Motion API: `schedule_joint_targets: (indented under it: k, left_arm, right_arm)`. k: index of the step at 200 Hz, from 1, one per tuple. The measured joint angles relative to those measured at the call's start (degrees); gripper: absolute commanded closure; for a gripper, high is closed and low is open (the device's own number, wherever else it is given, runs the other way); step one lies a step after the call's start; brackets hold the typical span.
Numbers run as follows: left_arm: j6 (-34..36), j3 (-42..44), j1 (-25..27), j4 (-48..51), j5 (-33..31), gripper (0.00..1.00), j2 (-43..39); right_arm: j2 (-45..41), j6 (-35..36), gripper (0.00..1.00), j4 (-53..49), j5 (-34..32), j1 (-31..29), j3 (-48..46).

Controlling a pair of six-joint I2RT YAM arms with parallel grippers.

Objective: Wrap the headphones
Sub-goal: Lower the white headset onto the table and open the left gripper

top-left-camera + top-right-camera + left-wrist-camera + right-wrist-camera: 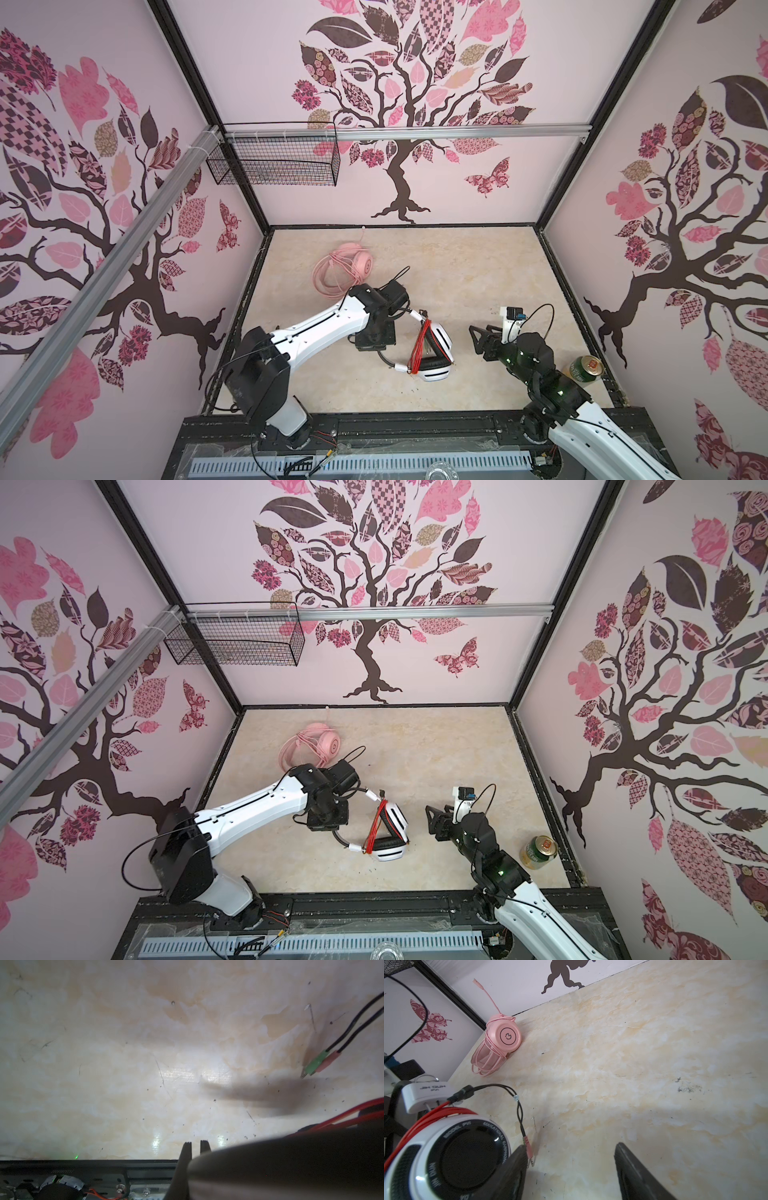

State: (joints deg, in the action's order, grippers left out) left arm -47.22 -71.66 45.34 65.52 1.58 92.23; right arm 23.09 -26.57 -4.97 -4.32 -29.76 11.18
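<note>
Nearest us, the right gripper (570, 1146) hovers above the table (457, 270) with its jaws wide apart and nothing between them. A green-and-gold can (584, 368) sits just beside its arm at the table's right edge.

Left of that gripper, above the middle of the table, hangs the white-and-black headset (436, 353). Its orange-red cable (422, 345) is wound in several turns across the earcups. 2 jack plugs (320, 1064), 1 green and 1 pink, show just beside it at the end of 2 thin black leads.

The left gripper (195, 1145) is at the headset's black headband. Its jaws are closed on the band.

Farther back, toward the left rear corner, the pale pink headset (353, 262) lies with its pink cable (483, 1064) looped around it. A wire basket (274, 162) hangs on the back wall.
</note>
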Motion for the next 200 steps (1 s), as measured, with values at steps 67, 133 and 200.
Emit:
schedule_joint_targets:
  k: [67, 133, 200]
  left_arm:
    - [2.49, -5.01, -5.31, -2.86, 1.14, 1.00, 8.26]
    - [2.38, -6.36, -7.48, -4.98, 4.04, 1.00, 13.86]
    - [1.95, -8.85, -9.60, -6.93, 8.72, 1.00, 18.75]
  right_arm:
    - [-2.34, -0.02, 0.31, 0.00, 0.04, 0.00, 0.00]
    - [-2.32, -0.04, 0.31, 0.00, 0.72, 0.00, -0.02]
    - [-2.08, -0.07, 0.32, 0.00, 2.12, 0.00, -0.68]
